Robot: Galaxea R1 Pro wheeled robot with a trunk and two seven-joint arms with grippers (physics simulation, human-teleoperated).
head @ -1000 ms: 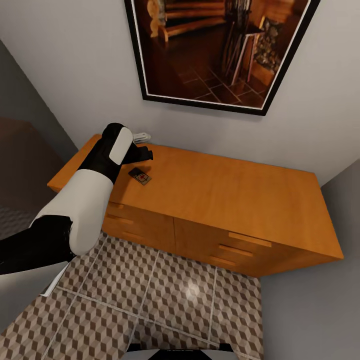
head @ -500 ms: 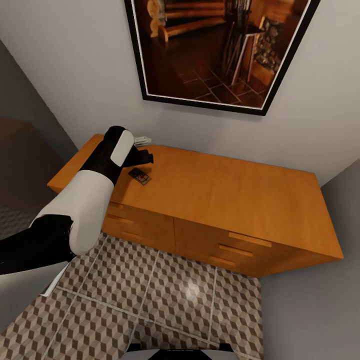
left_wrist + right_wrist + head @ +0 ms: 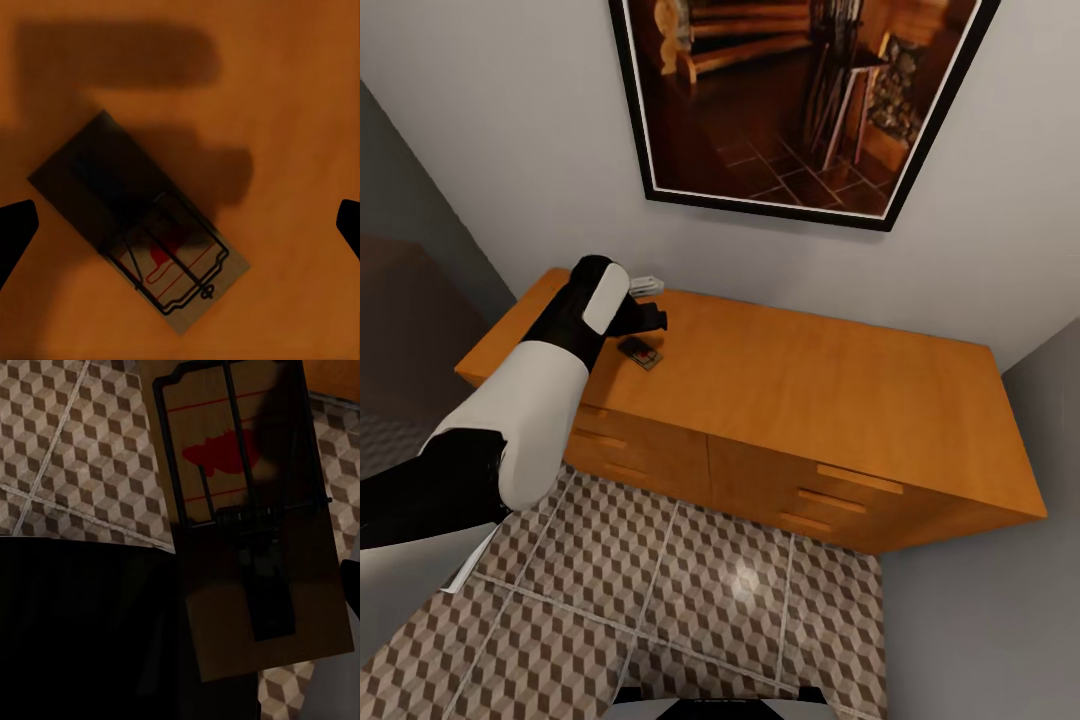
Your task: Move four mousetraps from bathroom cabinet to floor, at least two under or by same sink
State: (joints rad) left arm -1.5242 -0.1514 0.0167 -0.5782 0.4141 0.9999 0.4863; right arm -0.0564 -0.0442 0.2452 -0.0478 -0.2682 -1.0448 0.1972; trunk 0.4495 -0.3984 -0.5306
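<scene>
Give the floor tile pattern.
Brown, beige and white 3D cubes on the floor tiles; clearest in the head view.

Orange-brown wooden cabinet [image 3: 830,390]: top surface bare from centre toward 3 o'clock, open for a reach. At its 9 o'clock end, the small flat brown wooden mousetrap [image 3: 641,352] lies on the surface, under the left gripper [image 3: 648,318]. Left wrist view: jaws set wide, either side of the mousetrap [image 3: 142,225], bare wood around it. White wall and black-framed picture [image 3: 800,100] close off 12 o'clock. Cube-patterned tiled bathroom floor [image 3: 660,590] at 6 o'clock is open.
</scene>
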